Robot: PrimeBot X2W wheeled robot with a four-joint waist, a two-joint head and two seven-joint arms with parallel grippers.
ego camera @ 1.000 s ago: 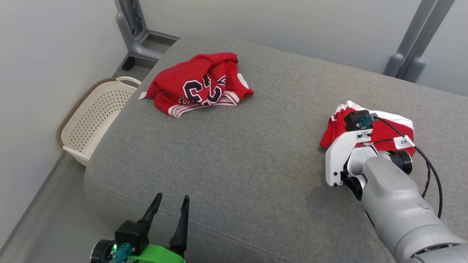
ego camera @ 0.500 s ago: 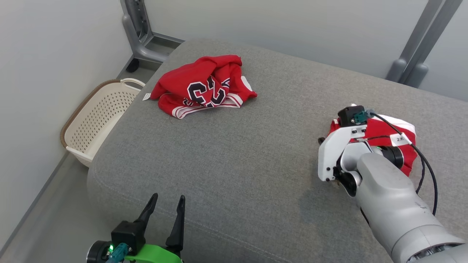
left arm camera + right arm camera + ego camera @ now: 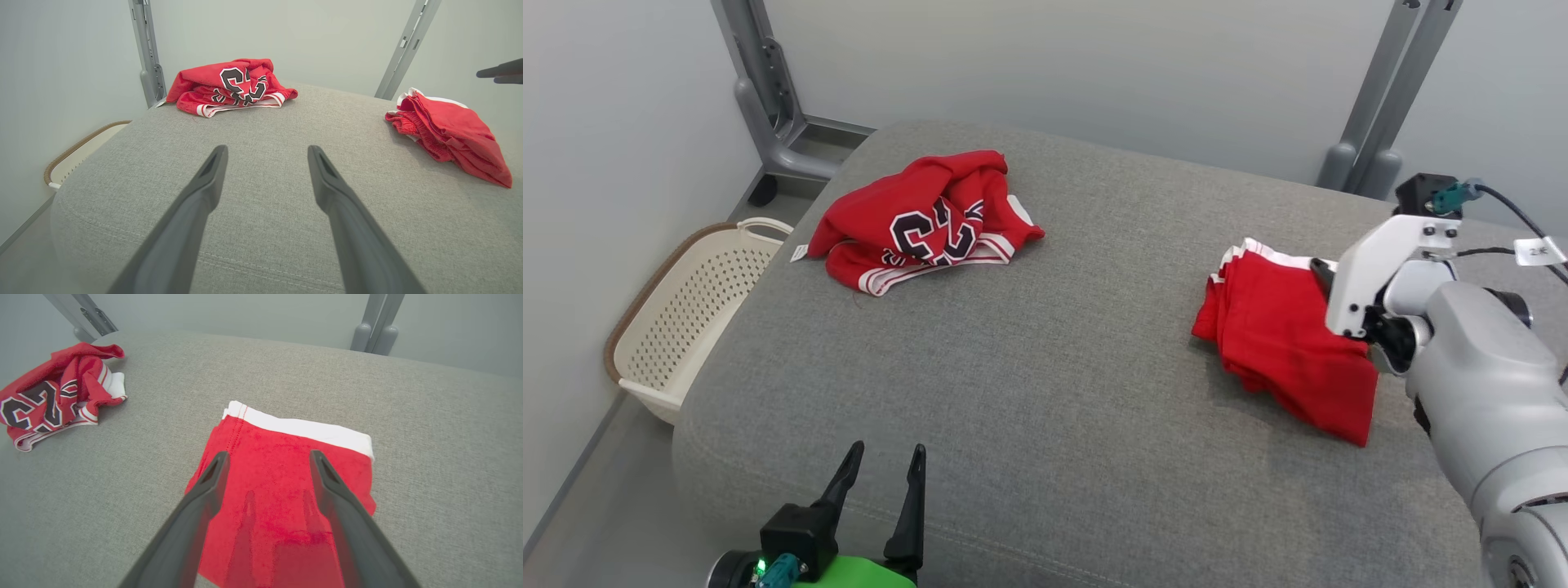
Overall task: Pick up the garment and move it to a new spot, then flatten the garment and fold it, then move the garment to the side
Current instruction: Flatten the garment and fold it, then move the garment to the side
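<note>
The garment [image 3: 1282,343] is red with a white band and lies folded on the right of the grey cushion [image 3: 1054,367]. It also shows in the left wrist view [image 3: 449,130]. My right gripper [image 3: 267,457] hovers open just above it, and its finger shadows fall on the red cloth [image 3: 286,477]. Nothing is between those fingers. The right arm's pale wrist [image 3: 1380,269] stands over the garment's right edge. My left gripper [image 3: 882,461] is open and holds nothing at the cushion's near edge [image 3: 267,153], far from the garment.
A crumpled red jersey [image 3: 923,220] with dark numerals lies at the cushion's far left. A cream perforated basket [image 3: 678,318] sits on the floor left of the cushion. Grey metal posts [image 3: 768,98] [image 3: 1380,90] stand behind it. Bare cushion stretches between the two red pieces.
My right gripper has opened, let go of the garment and risen off it, leaving it folded on the cushion. The head camera has shifted. The left gripper has kept still.
</note>
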